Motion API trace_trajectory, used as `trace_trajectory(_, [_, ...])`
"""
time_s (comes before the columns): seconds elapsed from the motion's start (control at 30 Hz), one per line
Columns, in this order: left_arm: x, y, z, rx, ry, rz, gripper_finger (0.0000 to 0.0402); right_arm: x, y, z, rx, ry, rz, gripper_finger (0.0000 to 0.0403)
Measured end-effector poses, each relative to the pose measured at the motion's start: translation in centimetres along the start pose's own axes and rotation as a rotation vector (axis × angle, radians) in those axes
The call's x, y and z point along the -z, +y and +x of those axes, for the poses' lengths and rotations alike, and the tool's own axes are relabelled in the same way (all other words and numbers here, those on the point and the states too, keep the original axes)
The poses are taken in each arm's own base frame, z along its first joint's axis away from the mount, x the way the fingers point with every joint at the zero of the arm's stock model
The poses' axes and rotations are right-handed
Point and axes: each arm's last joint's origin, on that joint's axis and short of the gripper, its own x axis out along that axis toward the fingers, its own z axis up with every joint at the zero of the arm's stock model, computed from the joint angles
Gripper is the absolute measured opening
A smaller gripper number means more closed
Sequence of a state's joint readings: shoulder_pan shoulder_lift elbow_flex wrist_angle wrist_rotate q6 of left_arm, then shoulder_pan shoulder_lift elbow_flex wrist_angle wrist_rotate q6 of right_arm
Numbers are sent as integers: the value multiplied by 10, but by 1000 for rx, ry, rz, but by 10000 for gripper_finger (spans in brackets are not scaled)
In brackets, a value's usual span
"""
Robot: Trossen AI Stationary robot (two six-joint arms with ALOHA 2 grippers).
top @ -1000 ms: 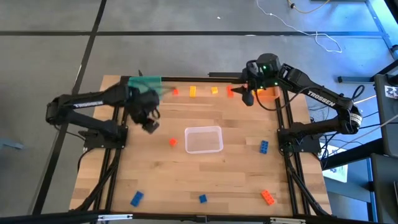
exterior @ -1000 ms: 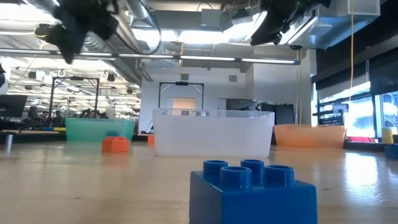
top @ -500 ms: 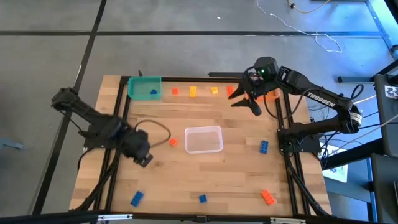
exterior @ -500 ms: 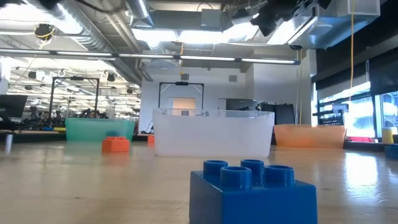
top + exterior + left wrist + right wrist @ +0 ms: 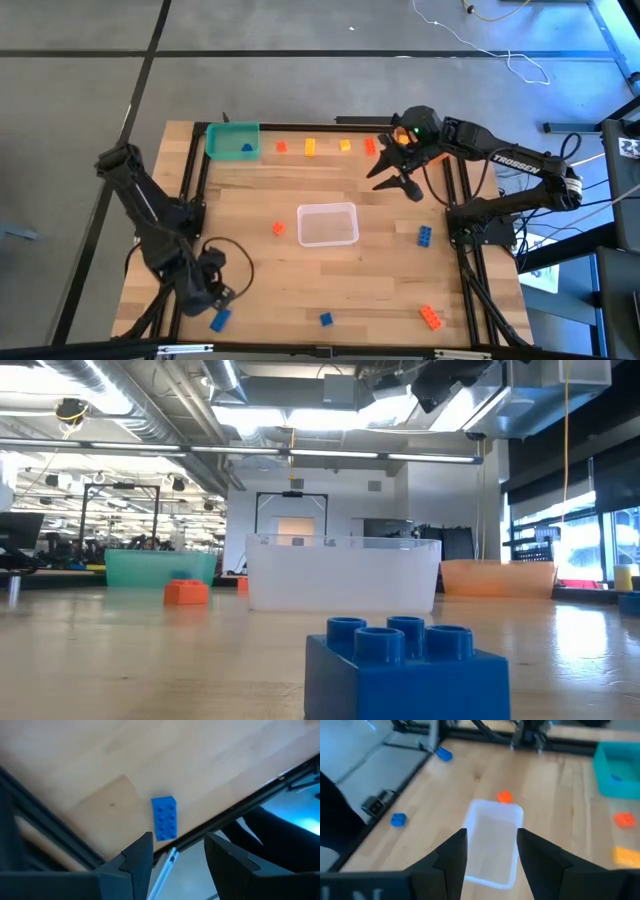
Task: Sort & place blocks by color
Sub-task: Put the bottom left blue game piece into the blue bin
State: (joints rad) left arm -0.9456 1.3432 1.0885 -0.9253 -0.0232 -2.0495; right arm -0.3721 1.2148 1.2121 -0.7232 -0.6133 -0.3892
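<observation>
My left gripper (image 5: 210, 296) hangs open over the table's near left corner. A blue block (image 5: 164, 817) lies flat on the wood just beyond its fingertips (image 5: 175, 856), also seen in the high view (image 5: 220, 319). My right gripper (image 5: 395, 176) stands open and empty above the table's far right, pointing toward the clear bin (image 5: 495, 832). A teal bin (image 5: 233, 140) at the far left holds a blue block (image 5: 247, 148). Other blocks lie loose: a far row (image 5: 310, 147), an orange one (image 5: 277, 228) beside the clear bin, a blue one (image 5: 425, 235) and an orange one (image 5: 431, 317).
The clear bin (image 5: 328, 223) stands at the table's middle. An orange bin (image 5: 497, 577) stands at the far right, mostly under my right arm in the high view. A blue block (image 5: 405, 665) lies at the near edge (image 5: 325, 319). Black frame rails run along both sides.
My left gripper has swung from beside the teal bin at the far left toward the near edge and sunk a little, turning about as it went; it now hangs by the near-left blue block. My right gripper has shifted slightly toward the table's middle and turned.
</observation>
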Motion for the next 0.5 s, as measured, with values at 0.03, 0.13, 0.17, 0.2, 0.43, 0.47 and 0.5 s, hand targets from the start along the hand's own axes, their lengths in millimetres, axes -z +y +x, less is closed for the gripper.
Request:
trace_trajectory(0.03, [4, -1, 4, 11, -5, -3, 167, 1, 1, 1, 20, 24, 4, 173])
trace_trajectory(0.13, [14, -5, 16, 29, -4, -5, 167, 2, 2, 3, 79, 68, 4, 173])
trace_trajectory(0.17, [16, -7, 20, 33, -2, -5, 167, 2, 3, 3, 91, 74, 2, 173])
trace_trajectory(0.2, [18, -8, 24, 35, 1, -2, 167, 2, 3, 3, 98, 78, 1, 173])
trace_trajectory(0.43, [29, -15, 55, 10, 16, -16, 167, 2, 3, 3, 105, 81, 0, 173])
trace_trajectory(0.47, [30, -16, 59, -2, 24, -30, 167, 2, 3, 3, 105, 81, 0, 173])
trace_trajectory(0.5, [30, -16, 61, -8, 29, -39, 167, 2, 3, 3, 105, 81, 0, 173])
